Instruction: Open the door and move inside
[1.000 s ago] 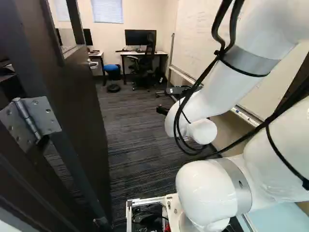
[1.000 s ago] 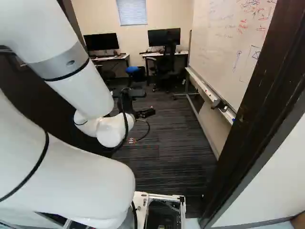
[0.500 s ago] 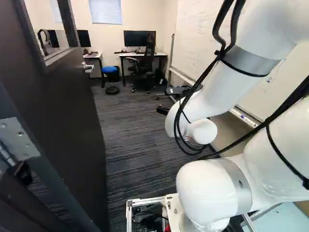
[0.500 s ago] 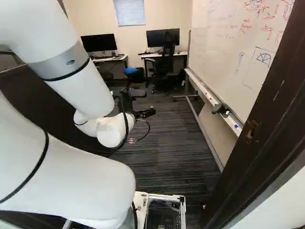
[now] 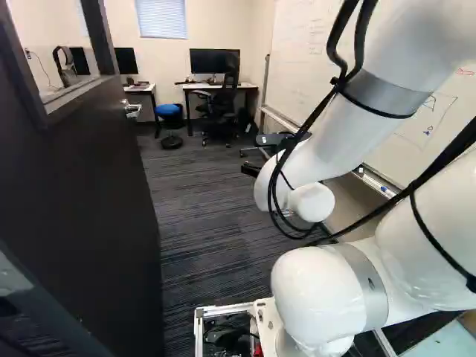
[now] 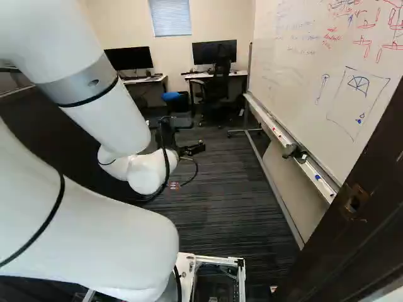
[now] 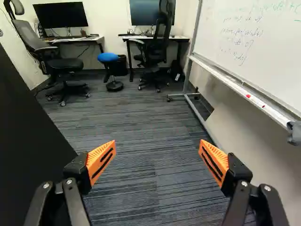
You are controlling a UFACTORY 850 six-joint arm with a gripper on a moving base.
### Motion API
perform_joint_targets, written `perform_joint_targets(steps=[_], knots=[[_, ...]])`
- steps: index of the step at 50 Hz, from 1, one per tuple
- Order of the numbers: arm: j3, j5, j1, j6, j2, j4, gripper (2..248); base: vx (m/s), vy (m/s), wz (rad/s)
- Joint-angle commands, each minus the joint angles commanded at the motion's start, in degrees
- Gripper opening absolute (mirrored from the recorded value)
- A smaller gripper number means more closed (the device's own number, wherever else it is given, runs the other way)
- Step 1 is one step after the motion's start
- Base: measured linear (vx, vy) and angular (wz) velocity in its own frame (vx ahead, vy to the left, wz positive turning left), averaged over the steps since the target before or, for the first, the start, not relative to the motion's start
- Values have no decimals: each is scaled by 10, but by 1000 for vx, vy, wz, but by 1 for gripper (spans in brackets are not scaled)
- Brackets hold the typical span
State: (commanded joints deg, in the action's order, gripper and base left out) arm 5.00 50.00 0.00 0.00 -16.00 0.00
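Base has rolled forward, past more of the jamb (image 6: pixel 371 233); the door (image 5: pixel 89 201) stands open along the left edge of the visible carpet (image 5: pixel 201 208). Gripper (image 7: pixel 158 146) spread, empty: opening looks finished, driving inside remains.

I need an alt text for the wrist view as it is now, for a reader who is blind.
The open gripper, its orange-padded fingers wide apart, points over striped carpet into an office. A dark door stands on one side, a whiteboard on the other. Ahead are two desks with monitors, two office chairs and a blue stool.
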Motion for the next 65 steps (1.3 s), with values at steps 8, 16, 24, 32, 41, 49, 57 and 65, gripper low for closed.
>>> perform_joint_targets(steps=[8, 16, 24, 32, 41, 49, 57, 65], knots=[[0, 0, 0, 0, 0, 0, 247, 174, 2, -2], [0, 0, 0, 0, 0, 0, 247, 179, 1, -7], [0, 0, 0, 0, 0, 0, 247, 178, 2, -2], [0, 0, 0, 0, 0, 0, 247, 182, 1, -5], [0, 0, 0, 0, 0, 0, 247, 188, 5, -5], [0, 0, 0, 0, 0, 0, 247, 190, 3, -3], [0, 0, 0, 0, 0, 0, 247, 197, 2, -5], [0, 0, 0, 0, 0, 0, 247, 188, 2, -4]])
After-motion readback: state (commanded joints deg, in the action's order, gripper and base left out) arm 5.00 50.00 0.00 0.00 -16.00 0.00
